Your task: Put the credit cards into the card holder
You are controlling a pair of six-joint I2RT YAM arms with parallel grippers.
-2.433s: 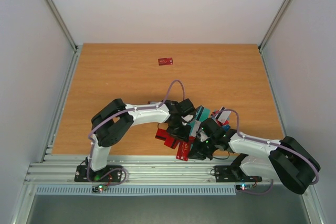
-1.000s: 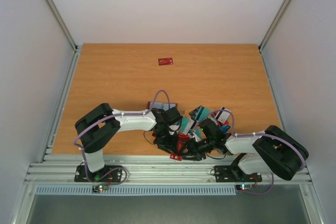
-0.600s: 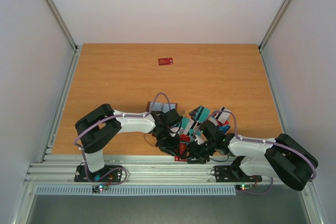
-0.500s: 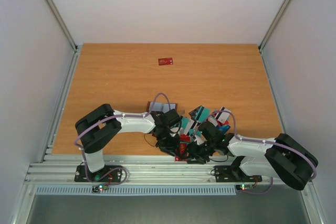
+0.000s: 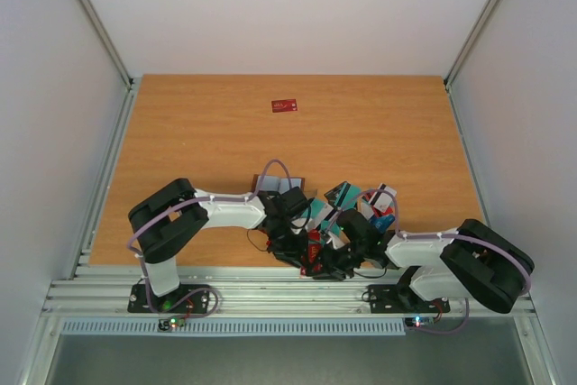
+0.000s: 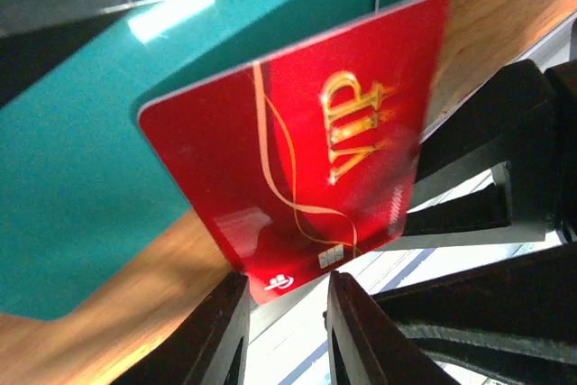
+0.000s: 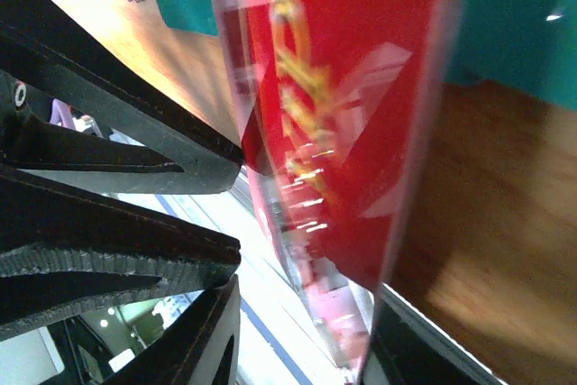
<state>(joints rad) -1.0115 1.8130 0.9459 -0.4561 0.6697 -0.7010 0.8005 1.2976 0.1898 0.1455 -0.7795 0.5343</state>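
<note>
Here the table [image 5: 198, 151] is the largest thing. The VIP card [image 6: 306, 160] is held up near its front rim, between both wrists. Beyond the VIP card, to its right, lies the heap of cards [image 5: 361, 197], teal, red and white. One red card [image 5: 284, 105] lies alone, far beyond it. The holder [image 5: 267, 184] seems to be the dark flat piece just beyond and left of the VIP card, half hidden.

The left gripper [image 6: 287, 308] pinches the VIP card's lower end in narrow jaws. The right gripper [image 7: 302, 308] straddles the same card; if it clamps, one cannot tell. This looks like a handover. The right should bite firmly on the flat faces before the left lets go, else the card drops.

Gold letters read "VIP" beside a gold curl; the small white print below is unreadable.
</note>
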